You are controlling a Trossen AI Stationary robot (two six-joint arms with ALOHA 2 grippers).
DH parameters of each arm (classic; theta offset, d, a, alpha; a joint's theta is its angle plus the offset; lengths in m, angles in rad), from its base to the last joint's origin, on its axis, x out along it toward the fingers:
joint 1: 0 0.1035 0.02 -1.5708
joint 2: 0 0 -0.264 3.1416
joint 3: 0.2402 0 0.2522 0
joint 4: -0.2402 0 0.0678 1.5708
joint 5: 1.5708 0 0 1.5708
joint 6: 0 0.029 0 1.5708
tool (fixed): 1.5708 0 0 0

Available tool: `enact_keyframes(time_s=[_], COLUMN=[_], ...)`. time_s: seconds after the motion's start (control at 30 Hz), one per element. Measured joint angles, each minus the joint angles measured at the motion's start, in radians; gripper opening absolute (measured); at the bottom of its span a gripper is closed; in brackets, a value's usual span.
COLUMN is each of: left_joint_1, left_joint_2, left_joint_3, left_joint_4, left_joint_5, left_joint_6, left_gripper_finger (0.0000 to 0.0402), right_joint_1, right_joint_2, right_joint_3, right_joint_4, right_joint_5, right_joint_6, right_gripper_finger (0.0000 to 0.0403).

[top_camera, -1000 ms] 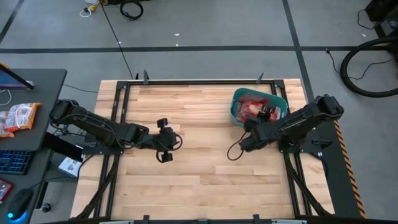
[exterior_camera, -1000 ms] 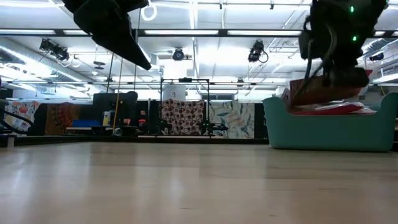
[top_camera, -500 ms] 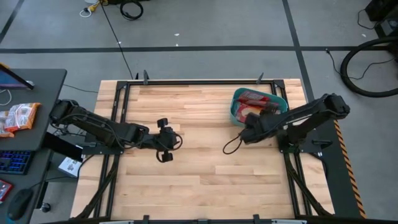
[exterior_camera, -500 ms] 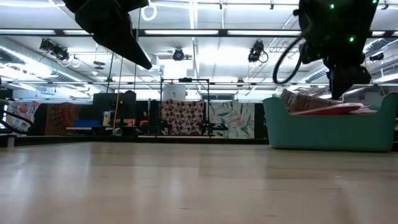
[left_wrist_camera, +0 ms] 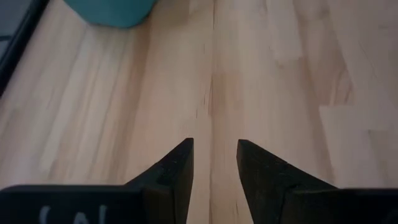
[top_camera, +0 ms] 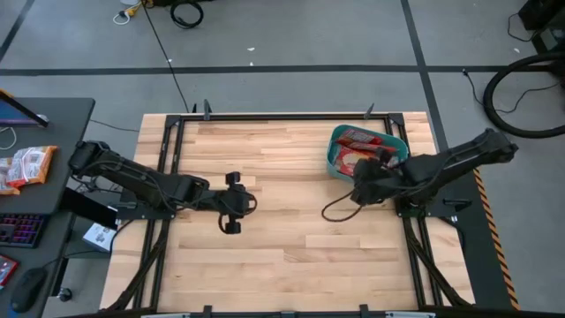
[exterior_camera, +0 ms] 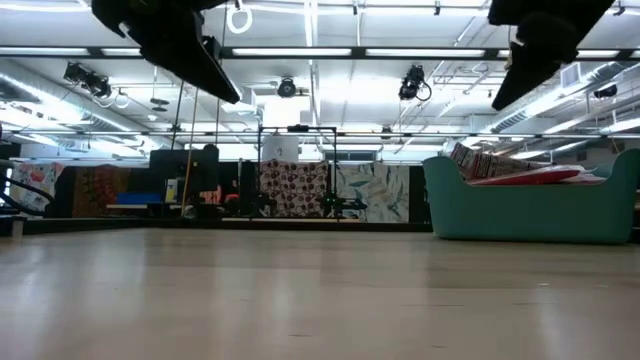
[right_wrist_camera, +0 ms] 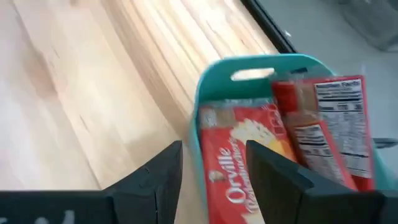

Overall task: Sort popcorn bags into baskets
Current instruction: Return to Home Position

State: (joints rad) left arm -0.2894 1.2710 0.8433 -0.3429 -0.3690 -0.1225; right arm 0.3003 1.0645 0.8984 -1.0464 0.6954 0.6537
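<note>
Right wrist view | right jaws apart | popcorn bags (right_wrist_camera: 233, 146) in basket (right_wrist_camera: 280, 60) ahead | left jaws apart mid-table

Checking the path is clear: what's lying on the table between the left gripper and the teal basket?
Nothing: the stretch of wooden table between the left gripper and the teal basket is bare, as the left wrist and high views show.

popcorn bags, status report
Left gripper open, empty, over wooden table. Right gripper open, empty, by teal tub. Red popcorn bags in tub. Nothing blocking.
</note>
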Motion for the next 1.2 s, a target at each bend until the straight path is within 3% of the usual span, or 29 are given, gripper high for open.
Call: enact_keyframes(time_s=[0.27,0.5,0.8,1.2], left_joint_1=[-0.005,0.011,0.065,0.067], left_joint_2=[-0.166,-0.378,-0.673,-1.021], left_joint_3=[-0.190,-0.353,-0.500,-0.660], left_joint_4=[0.207,0.329,0.374,0.366], left_joint_5=[-0.001,-0.023,-0.054,-0.108], left_joint_6=[-0.010,-0.049,-0.045,0.010], left_gripper_finger=[0.0130,0.0130,0.0130,0.0130], right_joint_1=[0.027,-0.034,-0.194,-0.303], right_joint_2=[-0.252,-0.447,-0.734,-1.019], right_joint_3=[-0.236,-0.450,-0.598,-0.705], right_joint_4=[0.406,0.804,0.958,1.024], right_joint_5=[-0.029,-0.181,-0.275,-0.294], right_joint_6=[-0.121,-0.320,-0.418,-0.544], right_gripper_finger=[0.0181,0.0179,0.0155,0.0150])
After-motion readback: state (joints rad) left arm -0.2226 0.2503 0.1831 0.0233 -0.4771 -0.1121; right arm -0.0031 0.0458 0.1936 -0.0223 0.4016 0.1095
